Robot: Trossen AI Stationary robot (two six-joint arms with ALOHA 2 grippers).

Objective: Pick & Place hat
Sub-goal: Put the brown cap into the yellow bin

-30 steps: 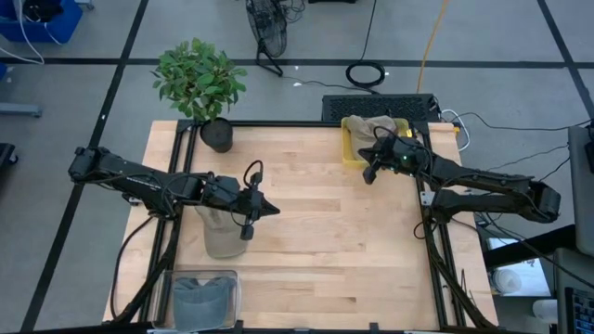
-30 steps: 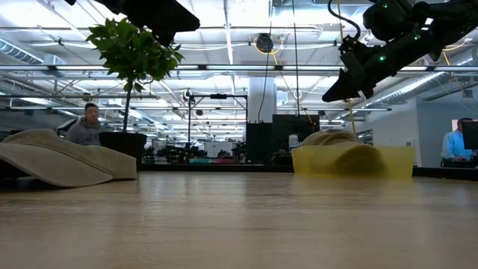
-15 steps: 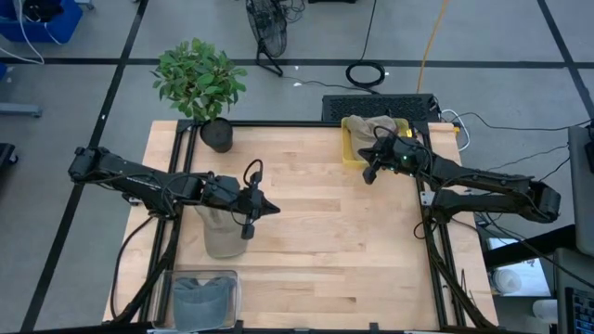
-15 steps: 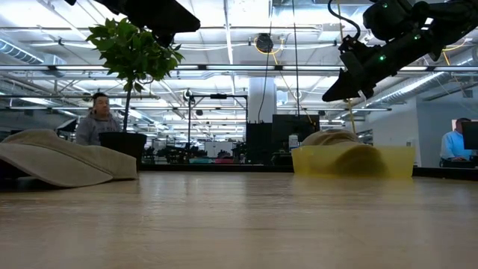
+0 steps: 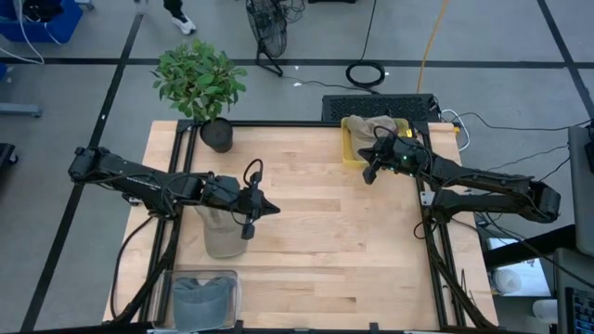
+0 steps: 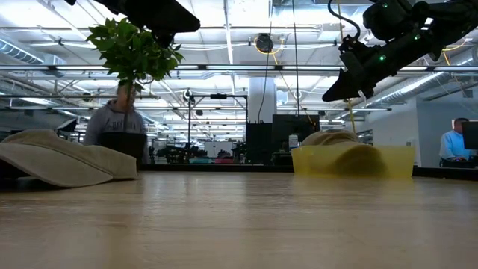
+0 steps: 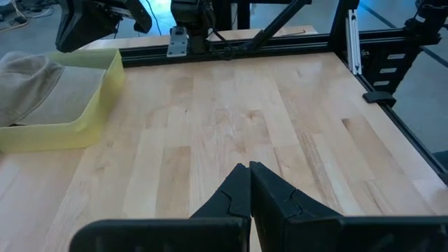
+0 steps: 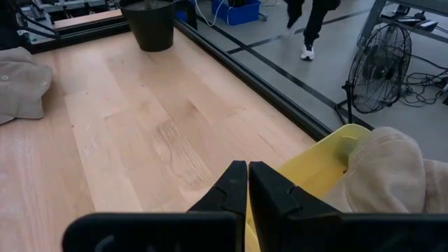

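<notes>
A beige hat (image 5: pixel 221 234) lies by its brim on the table's left half, under my left arm; the low view shows this hat (image 6: pixel 60 158) flat on the wood. A second beige hat (image 5: pixel 375 125) sits in a yellow bin (image 5: pixel 353 153) at the far edge. My left gripper (image 5: pixel 274 210) is shut, hovering above the table's middle, right of the first hat. My right gripper (image 5: pixel 368 176) is shut, raised just in front of the bin's near-left corner; its wrist view shows the bin (image 8: pixel 329 161) and the hat in it (image 8: pixel 392 168) close by.
A potted plant (image 5: pixel 200 83) stands at the far left corner. A grey bin (image 5: pixel 204 295) with dark cloth sits at the near left edge. Bare wood (image 5: pixel 325 260) stretches across the middle and near right. A person (image 6: pixel 116 123) passes behind the table; a fan (image 8: pixel 381 66) stands beyond.
Both arms and both hats have stayed where they were. In the low view a person behind the table has walked from the left toward the plant's pot.
</notes>
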